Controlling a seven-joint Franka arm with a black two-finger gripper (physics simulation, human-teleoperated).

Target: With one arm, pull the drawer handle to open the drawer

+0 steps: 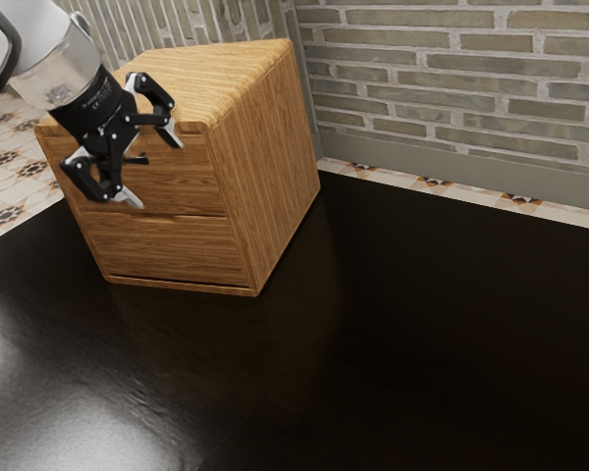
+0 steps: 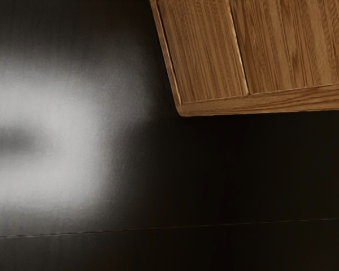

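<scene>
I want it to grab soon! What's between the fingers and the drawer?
Nothing. In the exterior view the open fingers hang right in front of the top drawer, with no other thing between.

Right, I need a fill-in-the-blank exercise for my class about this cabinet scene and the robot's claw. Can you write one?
1. The cabinet is made of ____.
2. The number of drawers in its front is ____.
3. The claw in front of the cabinet is ____, not shut.
4. The wall behind is built of ____.

Missing words: wood; two; open; brick.
</scene>
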